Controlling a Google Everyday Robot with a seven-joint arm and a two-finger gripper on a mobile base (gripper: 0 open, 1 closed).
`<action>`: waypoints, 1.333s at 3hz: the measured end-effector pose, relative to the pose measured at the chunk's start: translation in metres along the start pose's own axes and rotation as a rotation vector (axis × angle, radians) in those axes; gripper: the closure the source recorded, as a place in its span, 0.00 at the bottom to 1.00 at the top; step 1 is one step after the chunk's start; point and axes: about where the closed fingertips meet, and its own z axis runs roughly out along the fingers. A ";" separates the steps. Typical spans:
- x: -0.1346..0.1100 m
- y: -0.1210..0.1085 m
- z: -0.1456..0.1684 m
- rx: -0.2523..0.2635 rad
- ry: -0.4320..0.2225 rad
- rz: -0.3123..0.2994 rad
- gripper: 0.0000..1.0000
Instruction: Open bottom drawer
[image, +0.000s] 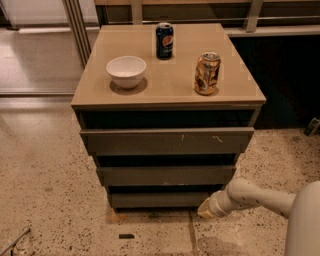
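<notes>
The bottom drawer (160, 199) is the lowest, narrowest dark grey-brown slab front of the cabinet, just above the floor. Above it are the middle front (165, 175) and the widest top front (167, 141) with pale scratches. My white arm comes in from the lower right. My gripper (205, 208) sits low by the floor at the drawer's right end, at the cabinet's lower right corner. I cannot tell whether it touches the drawer.
On the tan cabinet top (167, 92) stand a white bowl (126, 71), a blue Pepsi can (164, 40) and a gold can (207, 73). Speckled floor lies around the cabinet, with a small dark object (126, 236) in front. A dark wall runs behind on the right.
</notes>
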 end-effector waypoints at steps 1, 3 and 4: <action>0.008 -0.001 0.015 -0.004 0.013 -0.026 0.58; 0.023 -0.011 0.037 0.029 0.020 -0.053 0.11; 0.026 -0.018 0.043 0.053 -0.004 -0.062 0.00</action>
